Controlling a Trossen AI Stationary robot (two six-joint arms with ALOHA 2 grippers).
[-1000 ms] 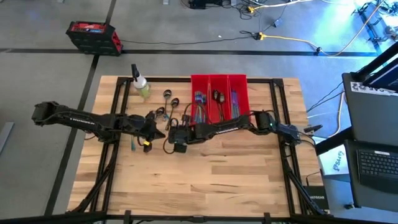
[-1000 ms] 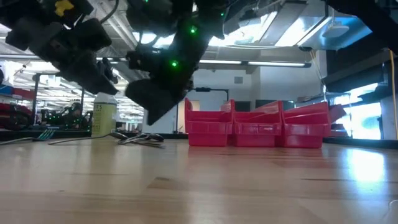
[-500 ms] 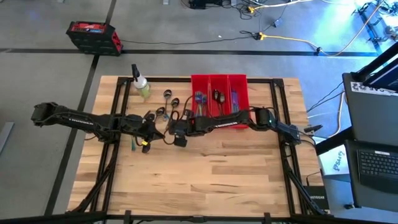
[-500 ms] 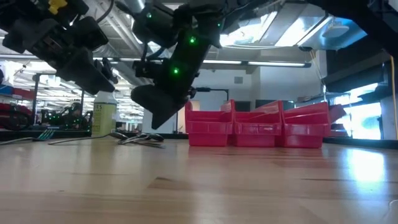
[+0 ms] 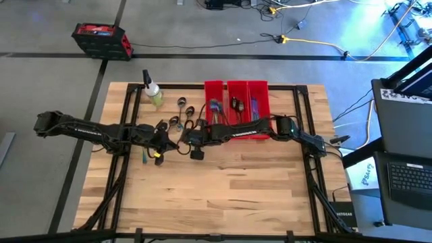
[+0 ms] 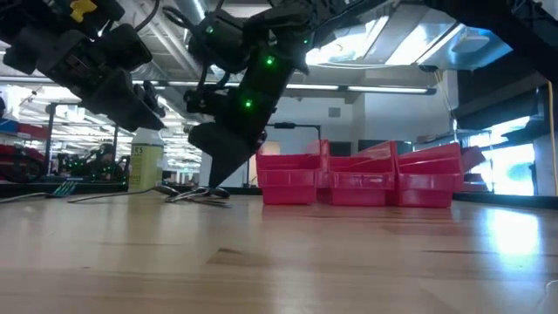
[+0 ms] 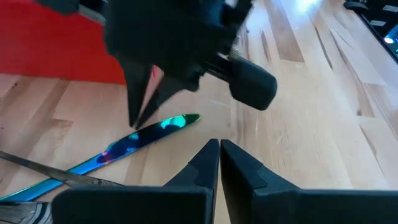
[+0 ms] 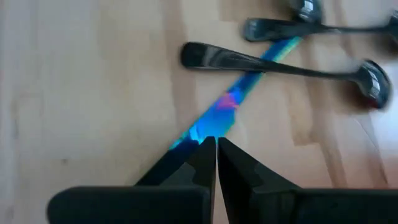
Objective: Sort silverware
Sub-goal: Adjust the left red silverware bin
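On the wooden counter (image 5: pixel 223 189), three red bins (image 5: pixel 236 94) hold sorted pieces. The right pincer (image 8: pixel 216 146), clenched and empty, points at an iridescent knife (image 8: pixel 239 96) crossed by a dark spoon (image 8: pixel 249 61); the left pincer (image 7: pixel 219 149), clenched, hovers beside that blade

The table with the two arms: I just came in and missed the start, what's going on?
A robot is sorting silverware into the red bins. The right gripper, fingers shut, is down over an iridescent blue knife lying loose on the wood beside dark spoons, not gripping it. The left gripper, also shut and empty, hovers close by. Some pieces already lie in the bins.
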